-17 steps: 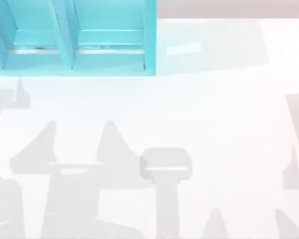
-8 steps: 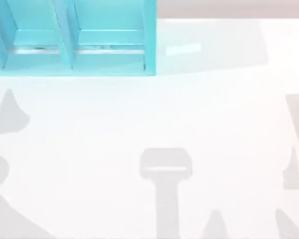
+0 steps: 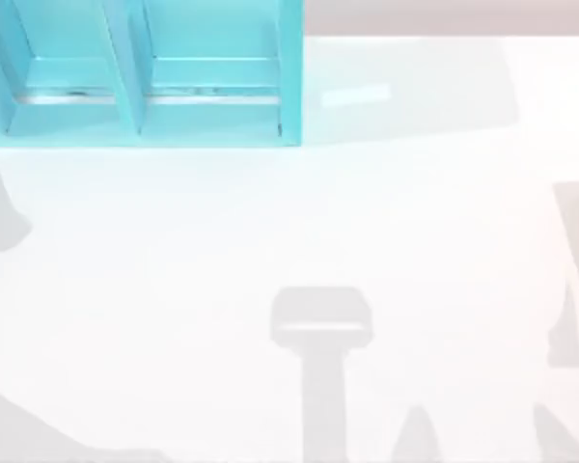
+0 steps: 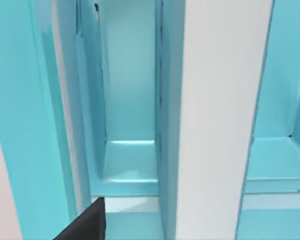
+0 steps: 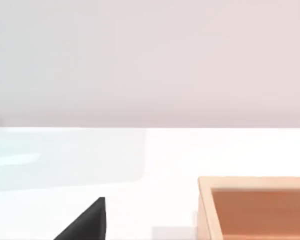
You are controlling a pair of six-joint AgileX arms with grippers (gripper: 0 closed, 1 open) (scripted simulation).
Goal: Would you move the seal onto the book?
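The seal and the book are both out of view. A black part of my left gripper [image 4: 87,225] juts into the left wrist view, close in front of the light-cyan shelf unit [image 4: 130,125] and facing one of its compartments. A black part of my right gripper [image 5: 87,222] is low over the white table [image 5: 140,160] in the right wrist view, with a tan open box [image 5: 255,210] beside it. Nothing is seen held by either gripper.
The light-cyan shelf unit [image 3: 212,96] with its compartments stands at the back left of the white table [image 3: 415,222]. Grey shadows of the arms [image 3: 320,323] lie across the table's front, left and right edges.
The large shadows on the table's left half have slid off to the left, leaving a small piece at the left edge. The shadows at the middle and right have stayed put.
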